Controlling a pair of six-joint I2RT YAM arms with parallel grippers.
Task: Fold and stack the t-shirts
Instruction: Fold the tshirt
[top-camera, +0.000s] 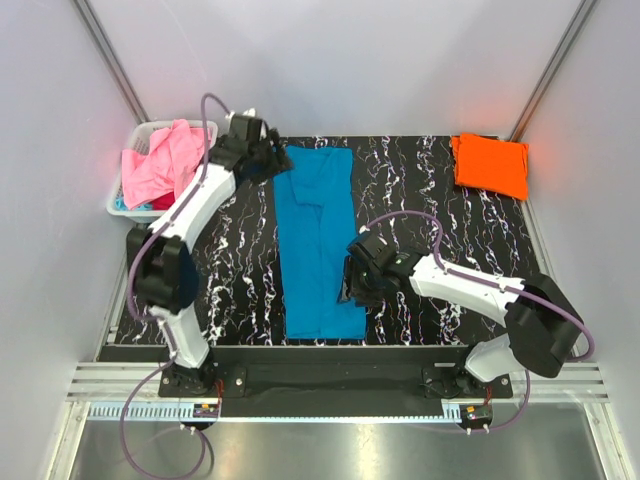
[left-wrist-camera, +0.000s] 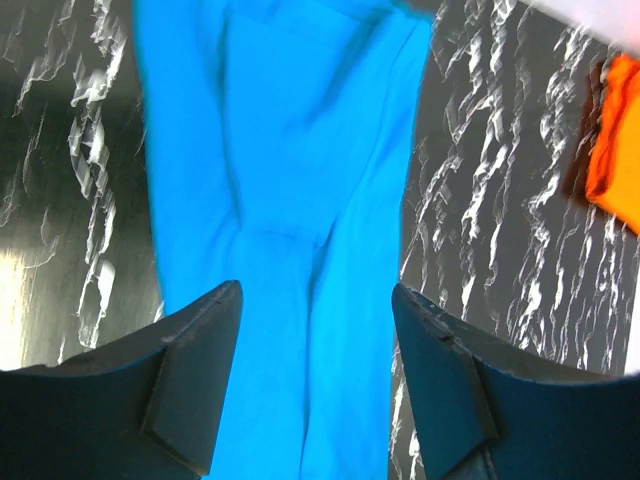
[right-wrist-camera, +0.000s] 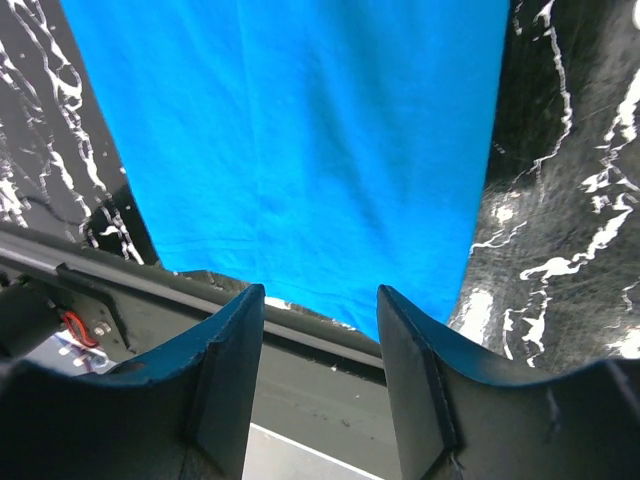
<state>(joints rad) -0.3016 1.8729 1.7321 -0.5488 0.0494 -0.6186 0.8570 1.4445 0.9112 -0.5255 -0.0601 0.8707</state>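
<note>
Nearest to the top camera stand the two arm bases, at the near edge of the bench (top-camera: 440, 205). Three shirts are plain to see. One teal-blue t-shirt (top-camera: 315, 240) lies as a long folded strip in the middle of the bench. One orange t-shirt (top-camera: 490, 165) lies folded at the far right corner. One pink t-shirt (top-camera: 160, 165) is heaped in the white basket (top-camera: 118, 208) at the far left. Under it a little red cloth (top-camera: 163, 203) shows, mostly hidden.

From the left wrist, the left gripper (left-wrist-camera: 315, 300) holds its jaws wide apart above the teal-blue t-shirt (left-wrist-camera: 280, 150), with nothing between them. The orange t-shirt (left-wrist-camera: 618, 140) is cut off at the right border.

From the right wrist, the right gripper (right-wrist-camera: 320, 300) also has its jaws apart and grips nothing. It hangs over the near hem of the teal-blue t-shirt (right-wrist-camera: 300, 130), which ends at the bench edge.
</note>
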